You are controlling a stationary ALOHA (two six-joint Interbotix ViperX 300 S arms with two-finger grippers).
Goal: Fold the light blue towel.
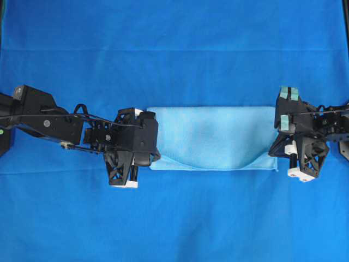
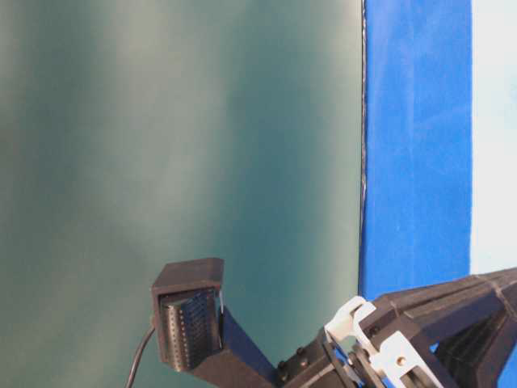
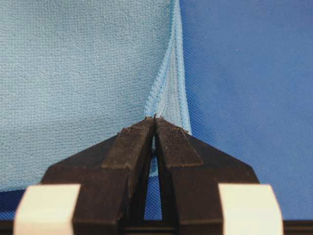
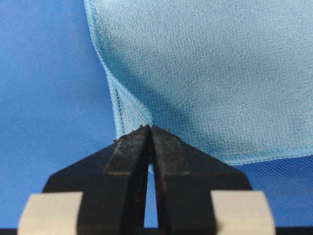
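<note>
Right, I see the light blue towel [image 1: 212, 136] lying as a folded strip on the big dark blue cloth [image 1: 174, 49], stretched between my two grippers. Its upper layer sags along the near edge in a shallow curve, so a sliver of the layer beneath shows at both lower corners.

The left gripper [image 3: 154, 120] has its fingers pressed tight together — the tips pinch the stitched hem of the towel's edge, with the pale cloth spreading away ahead and to the left of the tips, and dark blue cloth off to the right. From overhead that gripper [image 1: 143, 139] sits right over the towel's left end.

The right gripper [image 4: 150, 128] is likewise clamped shut on the towel's edge — here the layered hem runs up to the left of the tips, the pale cloth fills the space ahead and to the right. Overhead, it [image 1: 279, 139] sits at the towel's right end.
</note>
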